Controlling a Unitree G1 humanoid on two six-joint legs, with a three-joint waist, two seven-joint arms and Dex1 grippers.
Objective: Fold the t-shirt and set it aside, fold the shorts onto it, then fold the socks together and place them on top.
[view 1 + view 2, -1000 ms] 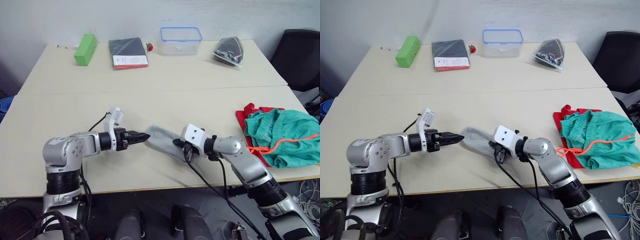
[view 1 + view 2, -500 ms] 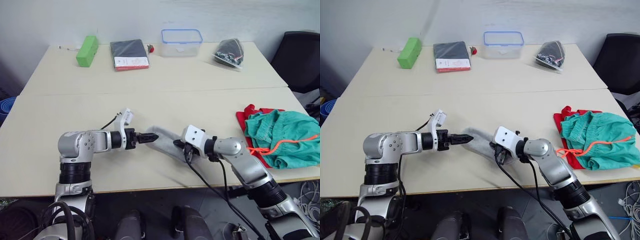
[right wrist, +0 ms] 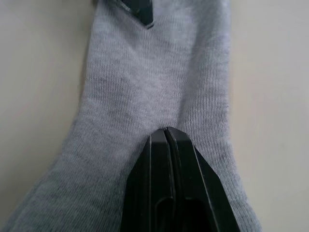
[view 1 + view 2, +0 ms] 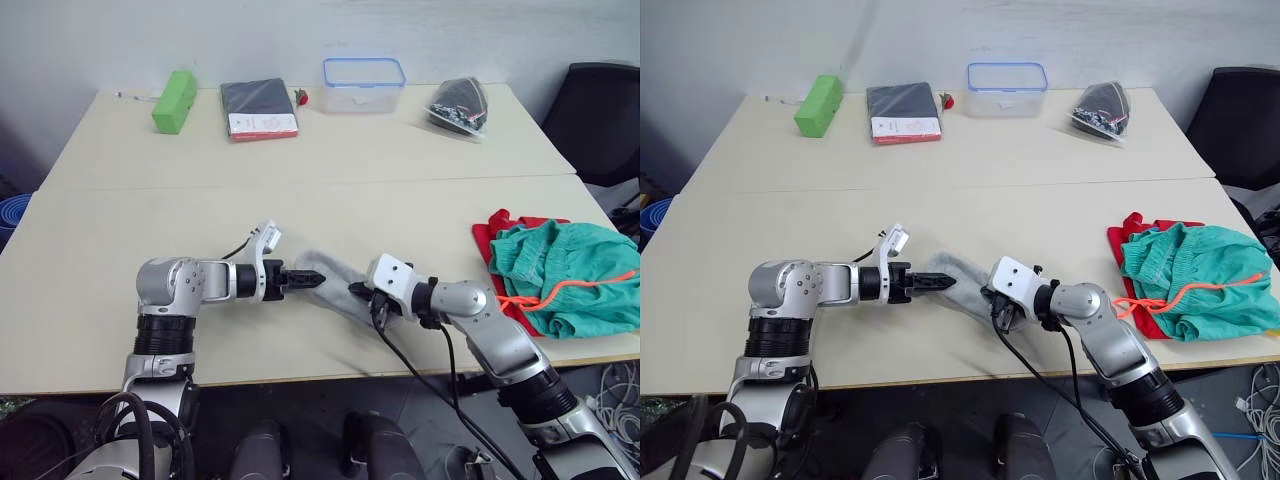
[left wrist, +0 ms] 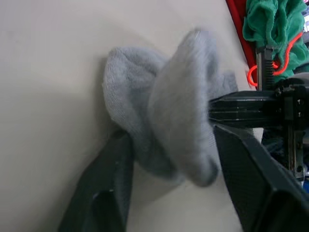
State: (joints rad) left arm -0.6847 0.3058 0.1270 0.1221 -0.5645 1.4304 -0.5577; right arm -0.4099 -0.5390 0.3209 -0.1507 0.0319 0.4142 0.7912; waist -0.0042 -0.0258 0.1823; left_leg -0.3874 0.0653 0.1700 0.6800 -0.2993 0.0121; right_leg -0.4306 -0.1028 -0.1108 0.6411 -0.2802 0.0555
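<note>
both grippers on the grey socks at mid-table

back edge of the table (image 4: 120,200), going left to right: a green block (image 4: 172,99), a dark book (image 4: 256,105), a clear lidded box (image 4: 362,82), a dark bagged bundle (image 4: 457,102).

nearer the front, the left gripper (image 4: 303,280) reached across to the socks (image 4: 335,283), which lay flat in a grey strip about mid-table. in the left wrist view its fingers (image 5: 104,188) stood parted, one on each side of a bunched fold of sock, not yet pinching the cloth.

the right gripper (image 4: 372,303) sat on the other end of the same strip. right wrist view showed its two fingers (image 3: 166,179) pressed tight together, tips down on the knit; whether cloth was caught between them could not be told.

far right, near the table edge, well apart from the socks: the shorts (image 4: 565,270) heaped on the t-shirt (image 4: 495,235), orange drawstring trailing.
</note>
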